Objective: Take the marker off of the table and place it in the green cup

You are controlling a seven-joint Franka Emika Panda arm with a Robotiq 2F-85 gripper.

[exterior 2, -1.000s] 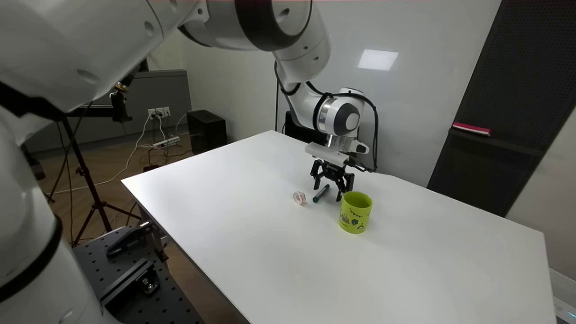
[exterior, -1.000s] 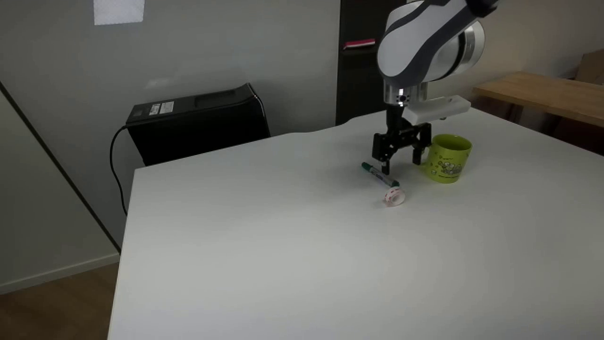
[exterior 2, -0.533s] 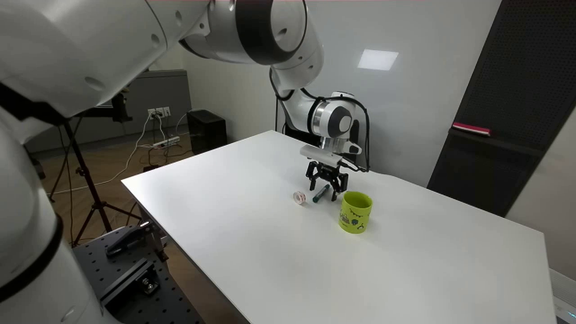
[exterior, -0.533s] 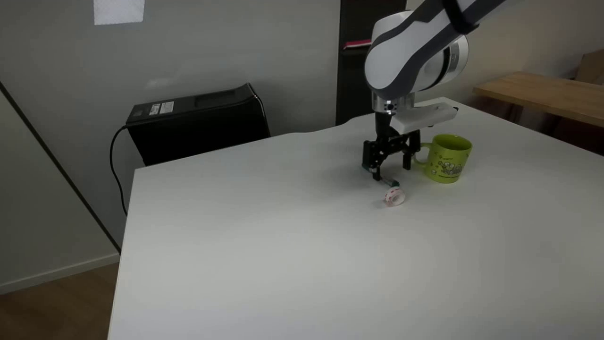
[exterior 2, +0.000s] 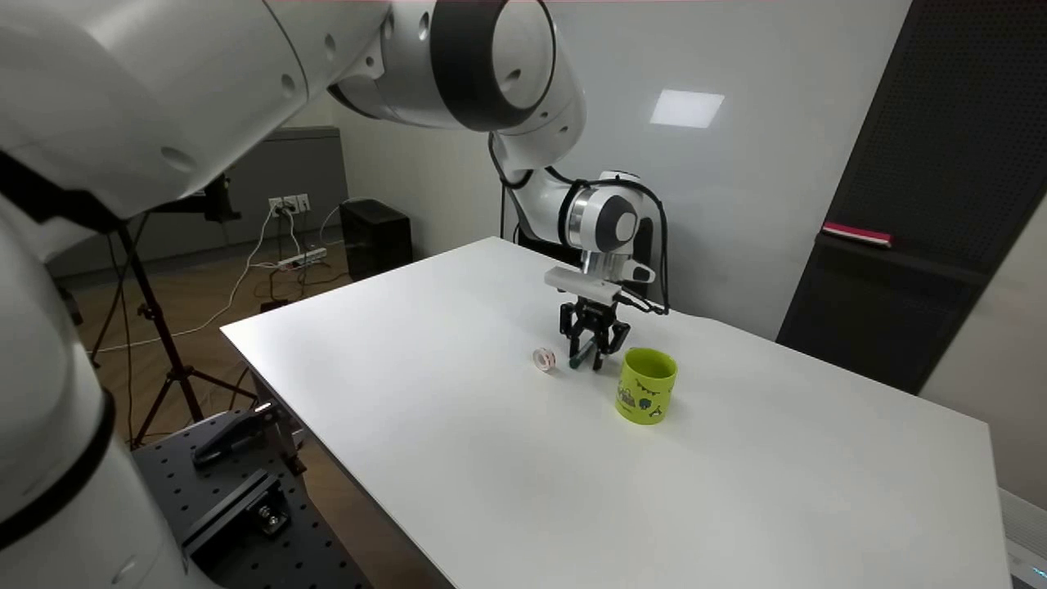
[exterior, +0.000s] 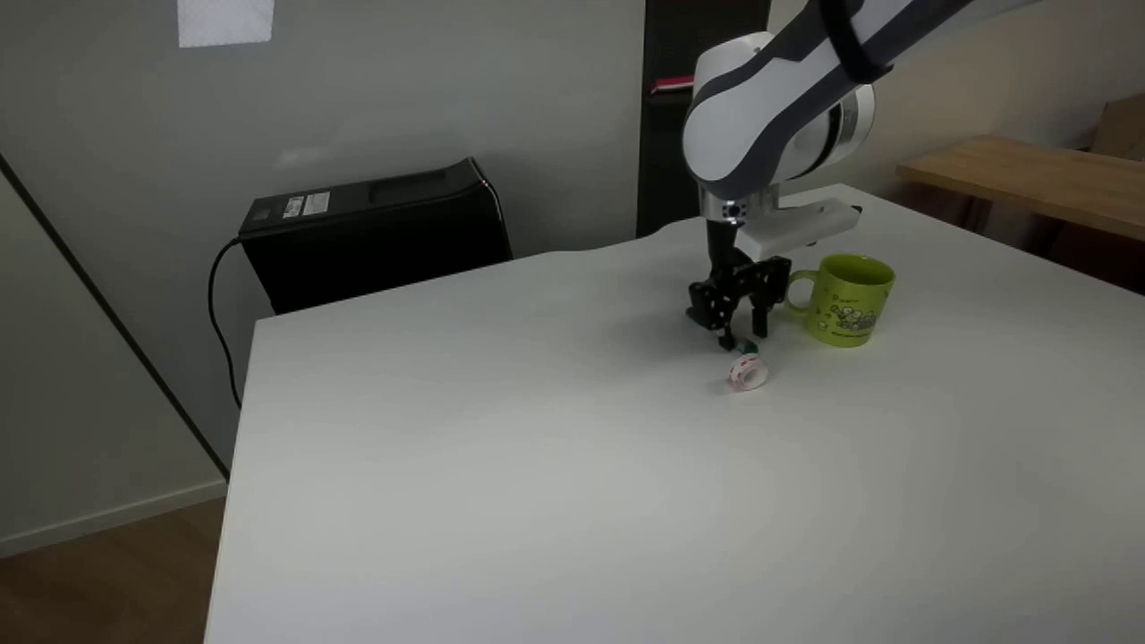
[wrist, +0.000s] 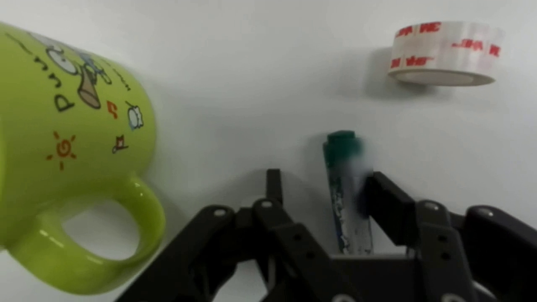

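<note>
Around the marker (wrist: 347,205), the gripper (wrist: 322,183) sits a little lower than in the earlier frame, its fingers drawn narrower, though a gap shows on one side of the barrel; whether the other finger touches, I cannot tell. The marker lies on the table (exterior: 501,447), so reaching looks nearly done; gripping, lifting and dropping remain. Near its end sits a tape roll (wrist: 444,52); beside the gripper, the green cup (exterior: 848,309) stands upright.

Wall (exterior 2: 761,204), pale grey, glossy, bears a bright rectangular patch of light (exterior 2: 687,108). Skirting board (exterior: 112,519), pale. Floor (exterior: 116,572), brown. Dark upright unit (exterior 2: 908,164), perforated face. Wooden table (exterior: 1029,183), light brown. White wall sockets (exterior 2: 289,204) sit above a power strip (exterior 2: 303,259) on the floor.
</note>
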